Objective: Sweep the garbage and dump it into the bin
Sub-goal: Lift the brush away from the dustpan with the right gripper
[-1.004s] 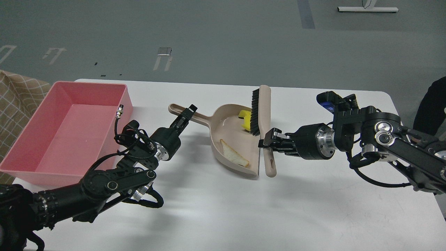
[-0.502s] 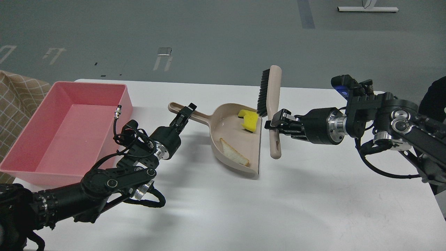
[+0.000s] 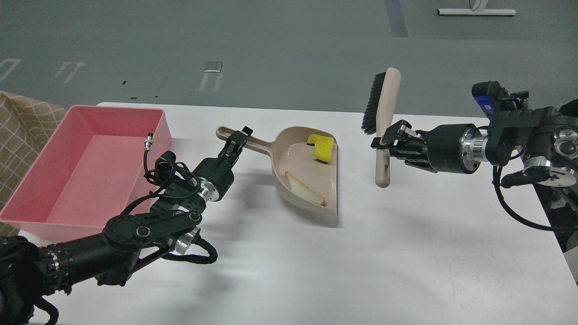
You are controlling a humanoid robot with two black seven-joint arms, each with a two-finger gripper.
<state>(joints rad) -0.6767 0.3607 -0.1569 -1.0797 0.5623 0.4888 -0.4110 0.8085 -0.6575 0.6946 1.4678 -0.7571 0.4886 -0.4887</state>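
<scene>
The beige dustpan [image 3: 303,189] is at the table's middle. In it lie the yellow sponge chunk [image 3: 322,148] and the white bread slice [image 3: 305,194]. My left gripper [image 3: 235,142] is shut on the dustpan's handle [image 3: 255,142]. My right gripper [image 3: 389,141] is shut on the beige brush [image 3: 384,122] and holds it upright in the air, right of the dustpan, bristles facing left. The pink bin [image 3: 49,205] stands at the table's left, with nothing in it.
The white table [image 3: 361,253] ends at its right edge near my right arm. A checked beige cloth [image 3: 20,131] hangs left of the bin. Grey floor lies beyond the table.
My right gripper has lifted the brush up and to the right, away from the dustpan. The dustpan has shifted slightly with my left gripper. Sponge and bread stay in the pan.
</scene>
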